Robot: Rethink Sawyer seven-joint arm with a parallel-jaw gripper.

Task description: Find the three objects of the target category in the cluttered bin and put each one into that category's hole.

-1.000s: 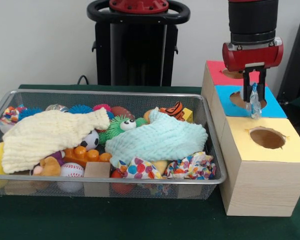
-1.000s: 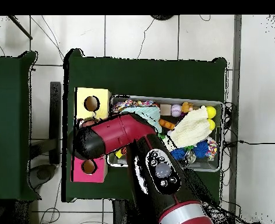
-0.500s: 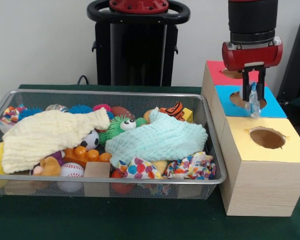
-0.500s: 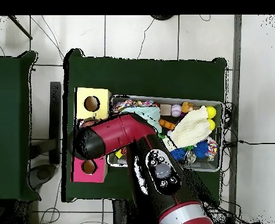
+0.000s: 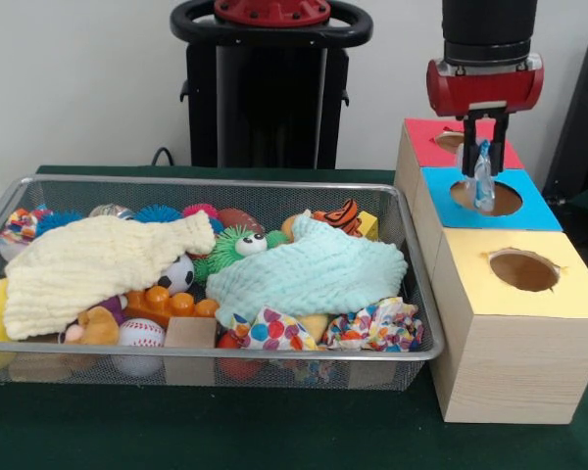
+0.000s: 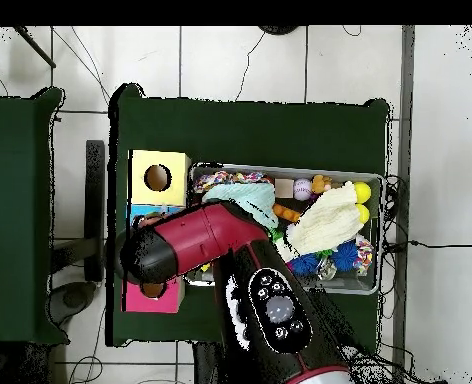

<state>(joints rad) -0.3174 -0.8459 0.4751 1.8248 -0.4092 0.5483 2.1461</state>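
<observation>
My gripper [image 5: 482, 168] hangs over the blue box [image 5: 539, 211], shut on a small pale blue crinkly piece [image 5: 484, 186]. The piece dangles just above the blue box's round hole [image 5: 507, 201]. Behind it stands the red box [image 5: 421, 145], and in front the yellow box [image 5: 568, 289] with its own hole [image 5: 523, 269]. In the overhead view my red arm [image 6: 195, 240] covers the blue box and hides the gripper. The wire bin [image 5: 206, 354] lies to the left, full of toys.
In the bin a yellow cloth [image 5: 93, 264] and a mint cloth [image 5: 309, 274] cover several toys; a green fuzzy toy with an eye [image 5: 237, 247], balls, an orange block and patterned paper show around them. The bin's right wall sits close to the boxes.
The gripper has risen a little and shifted left and back towards the red box, still holding the pale blue piece over the blue hole.
</observation>
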